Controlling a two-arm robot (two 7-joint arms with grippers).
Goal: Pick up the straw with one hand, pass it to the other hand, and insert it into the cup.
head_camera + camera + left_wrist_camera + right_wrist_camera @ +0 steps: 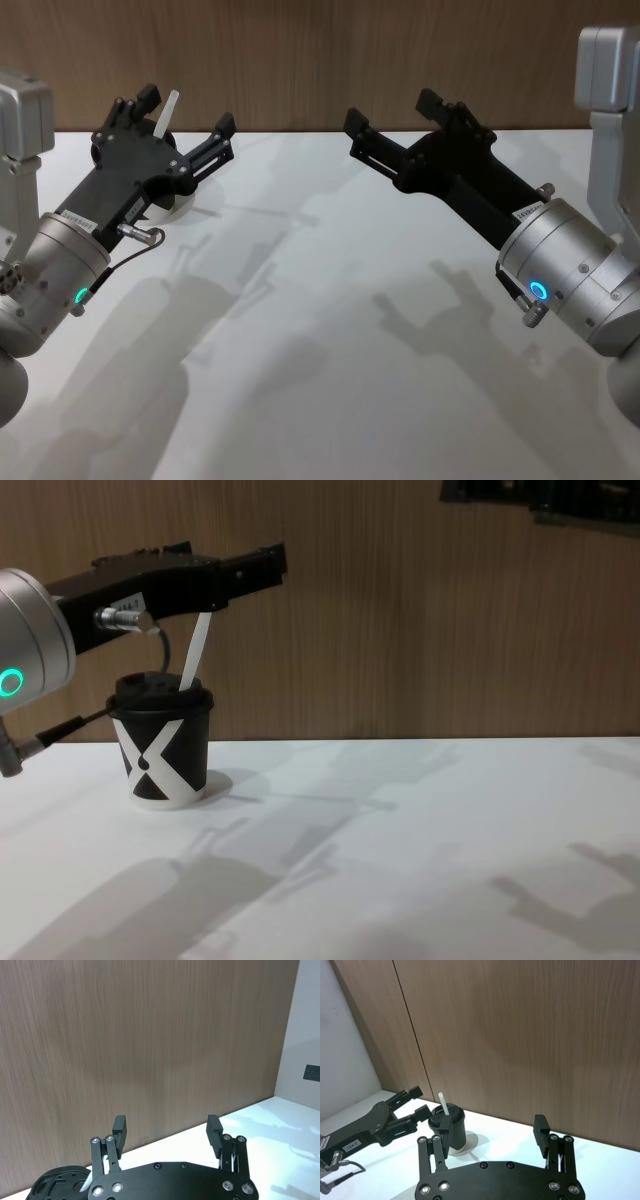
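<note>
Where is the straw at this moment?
The straw stands tilted in the lid of the cup, at the table's far left by the wooden wall, beneath the open left gripper.

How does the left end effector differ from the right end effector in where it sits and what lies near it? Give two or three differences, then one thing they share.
1. The left end effector hangs over the cup, whose straw rises beside its left finger untouched; the right end effector hangs over bare table.
2. In the chest view the left sits just above the cup, the right higher, at the top edge.

Shared: both are open and hold nothing.
</note>
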